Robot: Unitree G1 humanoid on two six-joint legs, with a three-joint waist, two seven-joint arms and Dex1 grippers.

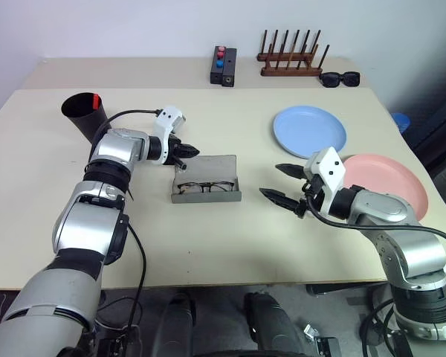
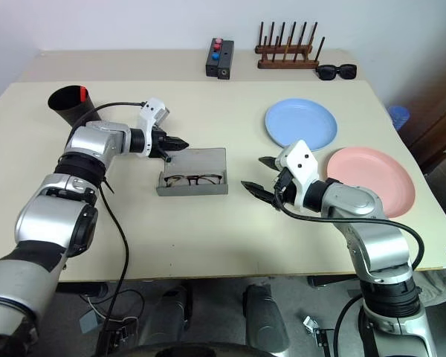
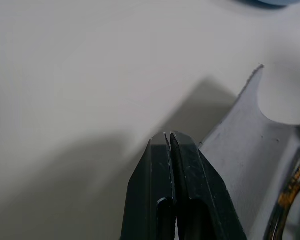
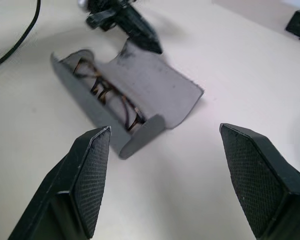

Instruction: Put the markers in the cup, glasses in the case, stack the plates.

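1. Because its two black fingers are pressed together on nothing, the left gripper point(image 1: 191, 151) seems to be nudging, not carrying; it sits right at the raised lid edge of the grey glasses case point(image 1: 207, 179), at about 10 o'clock from the case's middle.
2. The case lies open near the table's centre, and the tortoiseshell-framed glasses point(image 1: 203, 187) already lie in its trough. Judged from this, the glasses step is done but for shutting the lid.
3. The right gripper point(image 1: 281, 183) hangs a hand's breadth above the table at about 3 o'clock from the case, jaws spread wide and empty, pointing at the case.
4. At 9 o'clock from the left gripper stands the black cup point(image 1: 84, 112), with the marker's red cap point(image 1: 96, 100) showing at its rim, so the marker step looks done as far as can be seen.
5. The light blue plate point(image 1: 309, 132) at 1 o'clock from the right gripper and the pink plate point(image 1: 390, 182) at 3 o'clock lie side by side, edges close. Stacking is still to do.
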